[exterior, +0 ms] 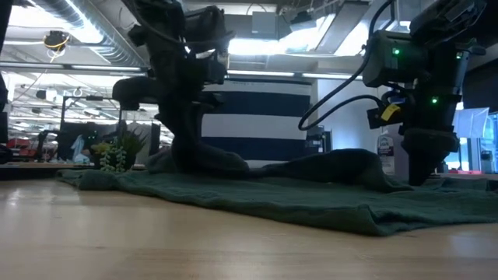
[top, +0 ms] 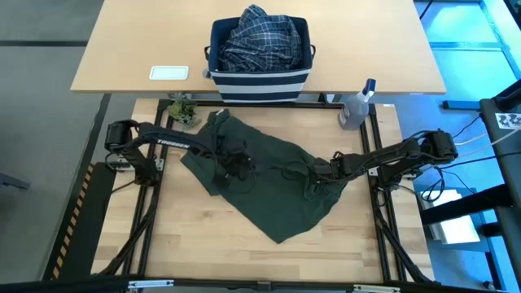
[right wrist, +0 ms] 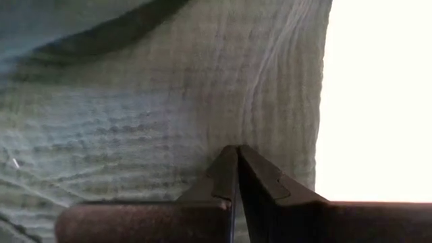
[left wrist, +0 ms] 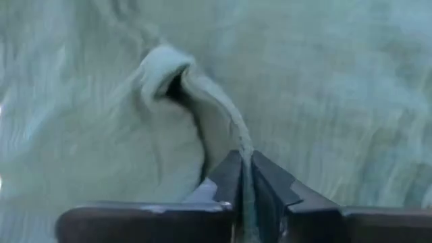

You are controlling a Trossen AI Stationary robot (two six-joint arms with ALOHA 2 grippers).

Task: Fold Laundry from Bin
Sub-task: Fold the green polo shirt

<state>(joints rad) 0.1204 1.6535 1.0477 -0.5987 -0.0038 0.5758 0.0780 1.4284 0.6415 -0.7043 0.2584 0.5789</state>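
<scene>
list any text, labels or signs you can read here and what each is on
"TROSSEN" in white letters on the left arm, seen in the high view.
A black-and-white square marker on the stand at the right edge: a pattern, not words.
A white card on the far table: too small to read.
Nothing else is legible.

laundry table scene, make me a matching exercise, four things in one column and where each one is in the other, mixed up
Things:
1. plaid shirt
2. olive-green garment
3. spray bottle
4. left gripper

Places or states:
a. spread flat on the table
b. standing by the table's far right corner
c. pinching a ridge of green cloth
d. piled in the striped bin

Pairs: 1-d, 2-a, 3-b, 4-c
</scene>
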